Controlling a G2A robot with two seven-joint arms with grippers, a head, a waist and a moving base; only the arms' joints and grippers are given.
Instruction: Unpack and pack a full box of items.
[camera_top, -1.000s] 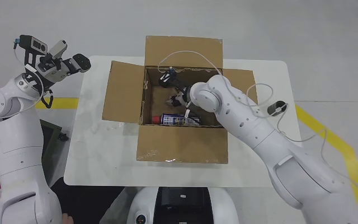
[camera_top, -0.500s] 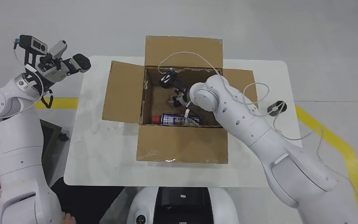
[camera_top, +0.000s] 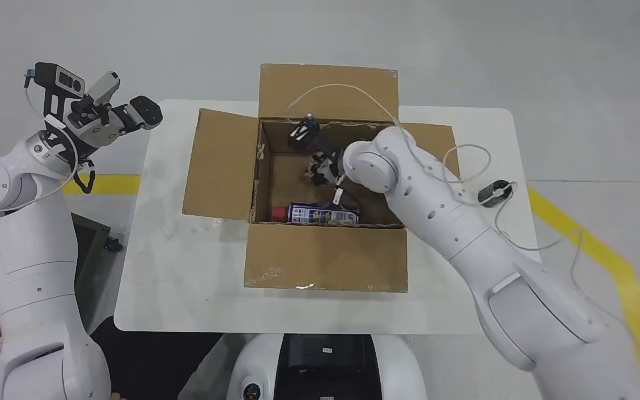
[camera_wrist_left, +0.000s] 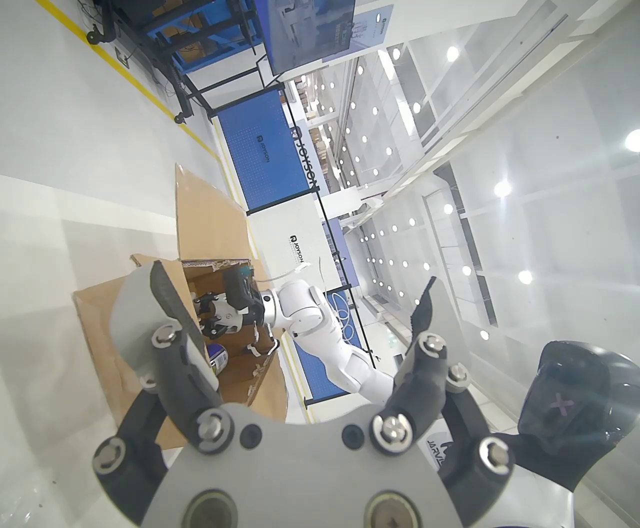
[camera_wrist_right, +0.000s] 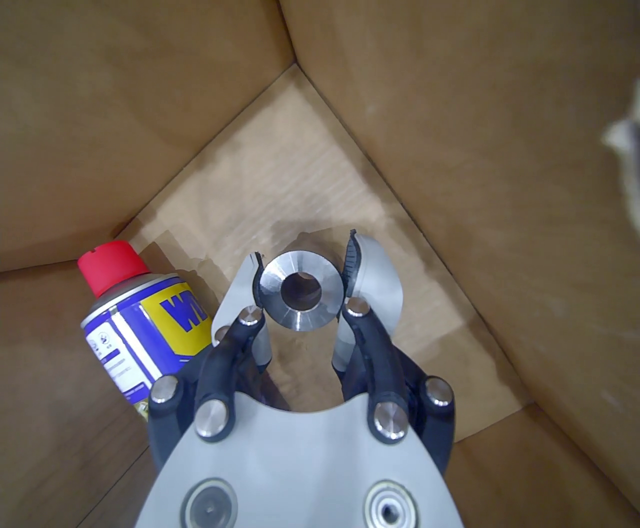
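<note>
Grip confirmed: right gripper (camera_wrist_right: 303, 274) pinches metal ring (camera_wrist_right: 301, 292) inside box (camera_top: 325, 255), beside spray can (camera_wrist_right: 145, 310) at near wall. Wrist has shifted slightly toward far wall; ring probably being lifted out. Left gripper (camera_wrist_left: 295, 285) spread, beyond tabletop's left edge.

Open cardboard box (camera_top: 325, 258) on white table (camera_top: 170, 280), blue spray can (camera_top: 312, 212) and right arm (camera_top: 420, 200) inside.

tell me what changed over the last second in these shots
The right gripper, shut on the metal ring, shifted a little toward the far wall of the box. The top view does not show when it closed. The spray can stayed lying by the near wall. The left gripper stayed open beyond the table's left edge.
</note>
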